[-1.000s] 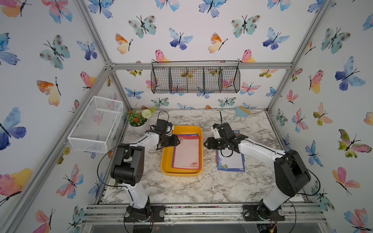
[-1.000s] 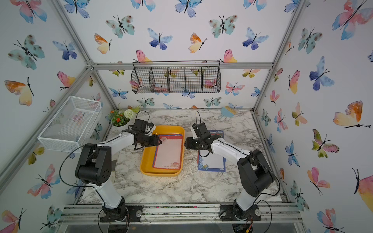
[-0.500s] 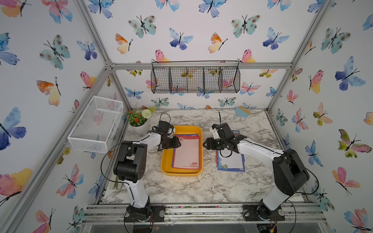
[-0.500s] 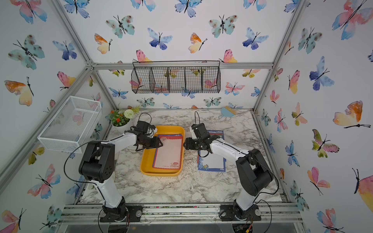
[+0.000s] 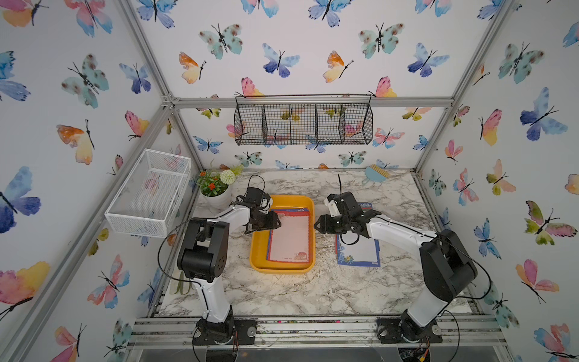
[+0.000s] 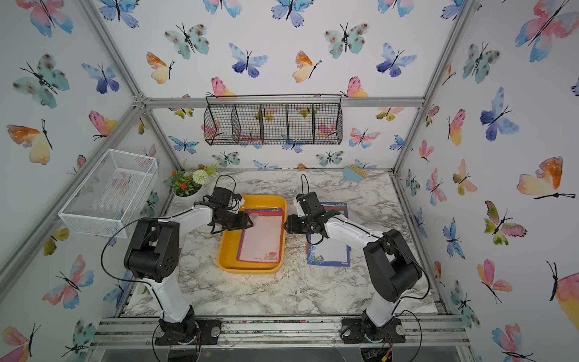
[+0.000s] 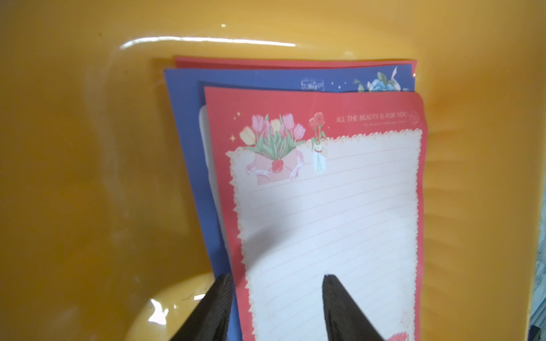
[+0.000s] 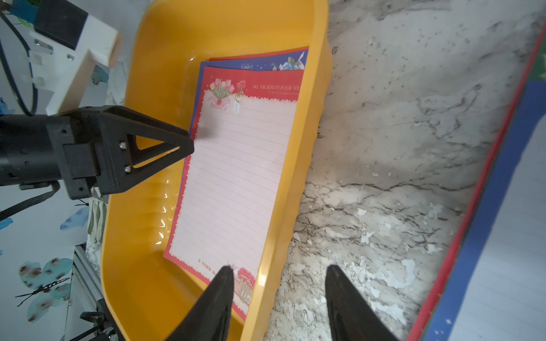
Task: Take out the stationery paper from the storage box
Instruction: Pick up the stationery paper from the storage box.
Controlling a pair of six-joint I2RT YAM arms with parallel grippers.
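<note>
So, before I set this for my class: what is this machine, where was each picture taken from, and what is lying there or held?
Two robot arms stand at a marble table, each ending in a two-fingered gripper. Both top views look down from two separate overhead cameras; the two close-ups come from cameras on the wrists. A yellow tray holds stacked letter sheets, a red-bordered sheet on top. A blue-bordered sheet lies on the table beside it. The left gripper is at the red sheet's edge, the right gripper near the tray's rim; both are open, holding nothing.
</note>
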